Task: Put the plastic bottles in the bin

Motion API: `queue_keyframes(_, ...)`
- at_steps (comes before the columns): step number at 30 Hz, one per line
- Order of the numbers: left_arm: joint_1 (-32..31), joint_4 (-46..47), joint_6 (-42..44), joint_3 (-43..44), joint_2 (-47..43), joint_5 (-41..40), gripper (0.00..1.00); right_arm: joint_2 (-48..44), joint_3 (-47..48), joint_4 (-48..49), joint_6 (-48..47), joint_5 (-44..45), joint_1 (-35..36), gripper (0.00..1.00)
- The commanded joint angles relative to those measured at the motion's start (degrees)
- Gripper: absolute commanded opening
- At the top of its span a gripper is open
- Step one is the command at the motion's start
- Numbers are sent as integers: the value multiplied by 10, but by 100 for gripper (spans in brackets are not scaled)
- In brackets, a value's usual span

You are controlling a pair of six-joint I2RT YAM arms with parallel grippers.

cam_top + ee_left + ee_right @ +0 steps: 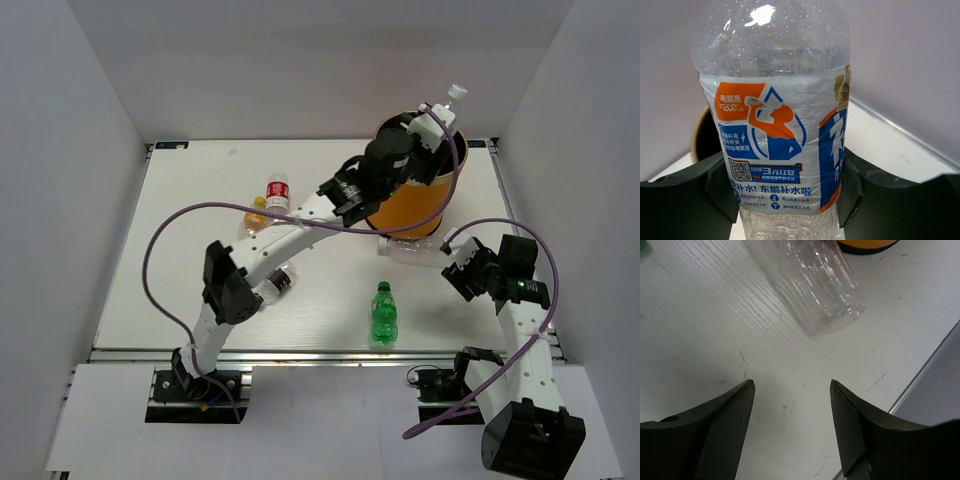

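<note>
**Fig.** Bottle-to-bin transfer, read near to far.

**Nearest:** green bottle [382, 312], translucent and glossy, lies on the matt white desk [200, 180], apart from both arms.

**Next:** right end effector [792, 385]. Its black wedge fingers are spread w/ nothing btwn them, low over the desk. It sits just short of the clear bottle [815, 285], a thin-walled ribbed cylinder on its side near the foot of the bin [410, 212].
- Risk: the plastic is round, light and slick. A finger meeting it off-centre prob. rolls it away or against the bin wall.

**Farther:** the bin is a tall, smooth orange cylinder w/ a thin gold rim, black inside. Above it, left end effector [785, 180] is clenched on the labelled bottle [775, 125]. This bottle is clear w/ a speckled upper part, a blue/orange/white film label and a white cap.
- Top view puts it at the bin's far-right rim, cap poking beyond.
- Left wrist view shows the bin mouth partly hidden behind the bottle, peeking out at its left.
- Risk: released here, it likely clips the rim and bounces out, poss. off the desk's back edge. The grip sits on slippery label film, so slip is poss. too.

**Far left:** red-labelled bottle [277, 192] and orange bottle [256, 212] on the desk.
</note>
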Motion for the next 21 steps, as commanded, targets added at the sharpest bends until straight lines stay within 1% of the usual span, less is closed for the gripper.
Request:
queue_keyframes(1,2,117,9,2,10,-23,16,-24,-20,25,-9,-33,-13,68)
queue_keyframes(3,2,146,4,9,24,-36,16,-31,-33,24,-15,-37,-16,68)
queue_keyframes(5,8,173,4,17,38,-51,22,-41,-48,24,-20,-41,-22,68)
queue_keyframes(7,8,185,4,25,58,-62,22,-45,-60,25,-25,-45,-25,68)
queue_keyframes(11,8,185,4,46,91,-93,33,-46,-84,32,-38,-51,-34,68)
queue_keyframes(13,13,185,4,41,97,-104,50,-45,-86,31,-42,-58,-40,68)
queue_keyframes(14,13,192,4,41,103,-104,61,-43,-85,29,-42,-62,-43,68)
queue_keyframes(15,13,193,4,41,103,-104,80,-45,-86,27,-44,-64,-46,70)
queue_keyframes(17,18,163,-1,57,118,-110,100,-43,-85,34,-45,-65,-48,75)
queue_keyframes(19,18,138,-1,73,129,-123,100,-46,-84,39,-40,-60,-55,78)
queue_keyframes(21,18,124,-1,65,121,-135,100,-44,-73,43,-47,-62,-62,78)
